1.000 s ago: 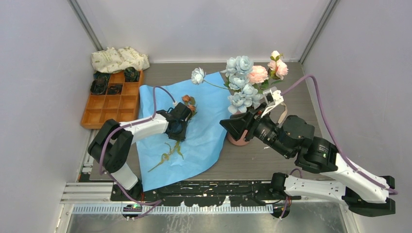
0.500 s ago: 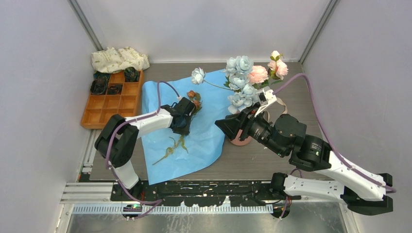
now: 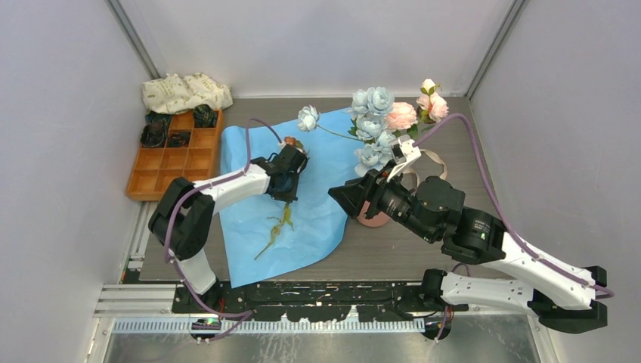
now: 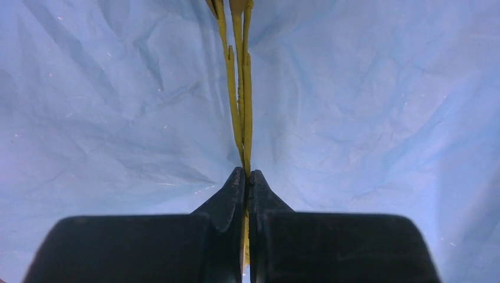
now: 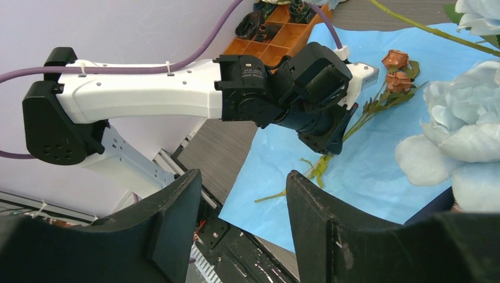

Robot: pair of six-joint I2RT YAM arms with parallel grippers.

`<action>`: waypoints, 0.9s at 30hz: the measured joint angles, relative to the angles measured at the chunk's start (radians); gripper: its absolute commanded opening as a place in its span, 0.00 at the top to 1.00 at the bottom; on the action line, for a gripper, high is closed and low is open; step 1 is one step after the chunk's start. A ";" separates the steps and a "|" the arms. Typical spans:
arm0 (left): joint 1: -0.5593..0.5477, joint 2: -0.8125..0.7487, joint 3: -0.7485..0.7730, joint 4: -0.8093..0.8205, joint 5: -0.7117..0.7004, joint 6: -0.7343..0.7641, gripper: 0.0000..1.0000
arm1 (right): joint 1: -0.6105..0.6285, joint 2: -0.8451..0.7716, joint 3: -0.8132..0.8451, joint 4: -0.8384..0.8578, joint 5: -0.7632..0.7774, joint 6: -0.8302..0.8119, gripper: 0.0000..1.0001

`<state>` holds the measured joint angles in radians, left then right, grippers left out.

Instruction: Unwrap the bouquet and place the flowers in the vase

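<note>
The left tool [image 4: 246, 177] has its fingers pressed together, clamped on the thin yellow-green stems of an orange-brown rose sprig [image 4: 240, 88]. From above, this left tool [image 3: 286, 181] sits over the middle of a light blue paper sheet [image 3: 321, 223] that lies spread flat on the grey surface [image 3: 261, 112]. The sprig's small blooms [image 3: 291, 144] are just beyond the tool on its far side, and the stem ends trail toward the near edge of the paper.

The right tool [image 5: 242, 230] has its fingers apart with nothing between them. It points left across the paper toward the left arm, and from above the right tool [image 3: 349, 195] is just left of the salmon-pink vase [image 3: 372, 220], which the right arm largely hides.

Pale blue and pink flowers [image 3: 378, 125] rise from the vase at the far right of the paper. One pale blue bloom [image 3: 308, 117] reaches out to the left on a long stem; whether its stem sits in the vase I cannot tell.

An orange compartment tray [image 3: 170, 162] is at the far left, with a cream patterned cloth [image 3: 185, 92] behind it.
</note>
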<state>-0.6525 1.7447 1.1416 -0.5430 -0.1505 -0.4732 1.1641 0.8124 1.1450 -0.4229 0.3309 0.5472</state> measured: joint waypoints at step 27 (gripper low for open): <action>0.000 -0.858 0.063 0.145 -0.049 -0.011 1.00 | 0.000 -0.120 0.019 -0.067 0.089 -0.035 0.39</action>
<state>-0.6525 0.8871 1.2045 -0.3977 -0.1997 -0.4847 1.1641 0.6926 1.1641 -0.4900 0.4202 0.5125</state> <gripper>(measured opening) 0.013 0.603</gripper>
